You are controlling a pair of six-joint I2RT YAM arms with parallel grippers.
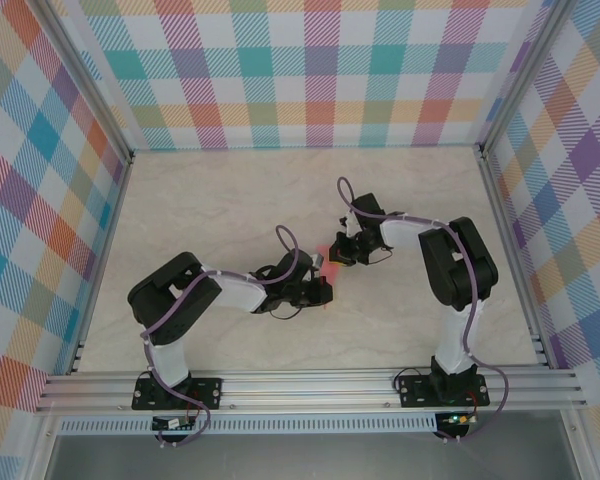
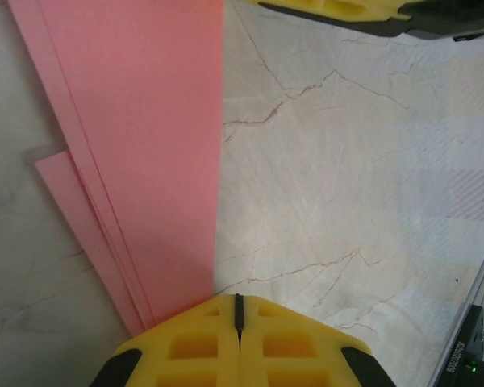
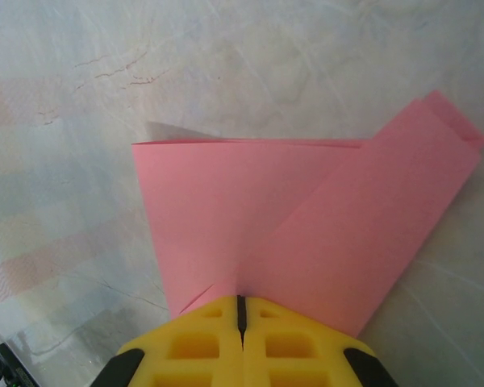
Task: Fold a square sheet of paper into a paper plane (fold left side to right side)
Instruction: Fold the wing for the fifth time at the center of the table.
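With jaws of left gripper [image 2: 239, 300] and right gripper [image 3: 240, 301] pressed together at the narrow folded salmon-pink paper plane [image 2: 145, 145], lying on the pale marbled tabletop [image 2: 347, 201] between them, keep layered edges aligned; rub along the crease without dragging.

You're working in a robotics lab cell, not a home or a shop. The marble-patterned counter [image 1: 230, 200] is boxed in by an aluminium frame [image 1: 310, 388], with rails along its near edge and posts rising at its far corners. Pastel plaid panels [image 1: 310, 70] wall off the far, left and right edges, and the cabled left arm [image 1: 175, 300] and right arm [image 1: 458, 265] are bolted to the near-edge rail.
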